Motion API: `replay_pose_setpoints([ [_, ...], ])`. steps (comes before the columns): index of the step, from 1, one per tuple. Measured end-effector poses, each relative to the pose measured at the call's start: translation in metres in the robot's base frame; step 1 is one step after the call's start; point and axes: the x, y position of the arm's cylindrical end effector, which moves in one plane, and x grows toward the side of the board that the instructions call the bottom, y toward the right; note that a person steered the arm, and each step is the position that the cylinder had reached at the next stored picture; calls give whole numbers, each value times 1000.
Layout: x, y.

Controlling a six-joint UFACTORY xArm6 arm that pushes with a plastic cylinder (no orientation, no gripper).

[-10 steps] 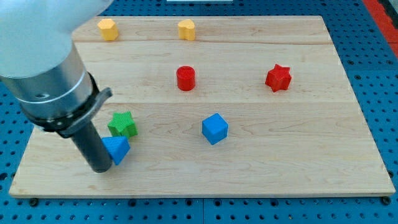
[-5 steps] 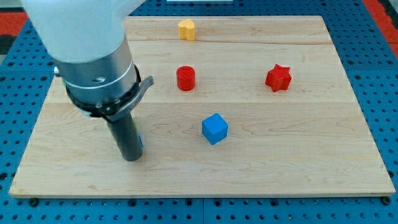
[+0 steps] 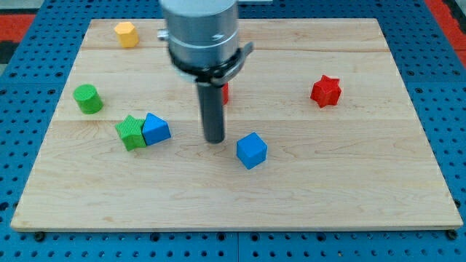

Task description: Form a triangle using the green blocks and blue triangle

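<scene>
The blue triangle (image 3: pixel 156 129) lies at the board's left-centre, touching the green star (image 3: pixel 131 133) on its left. The green cylinder (image 3: pixel 88 98) stands apart, up and to the left of them. My tip (image 3: pixel 214 140) rests on the board to the right of the blue triangle, clear of it, and just left of the blue cube (image 3: pixel 252 151). The rod and arm body rise above it and hide part of the board's upper middle.
A yellow block (image 3: pixel 126 33) sits at the top left. A red star (image 3: pixel 325 90) is at the right. A red block (image 3: pixel 225 92) peeks out from behind the rod. The wooden board (image 3: pixel 364 182) lies on a blue pegboard.
My tip has swept right from the blue triangle to near the blue cube. The triangle and green star now lie uncovered side by side; the green cylinder has come into view.
</scene>
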Motion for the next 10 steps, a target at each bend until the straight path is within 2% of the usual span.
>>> replay_pose_setpoints([
  [1, -6, -19],
  [2, 10, -58],
  [4, 14, -159],
  [5, 15, -183],
  [7, 26, -169],
  [8, 33, -207],
  [9, 58, -219],
  [10, 45, -229],
])
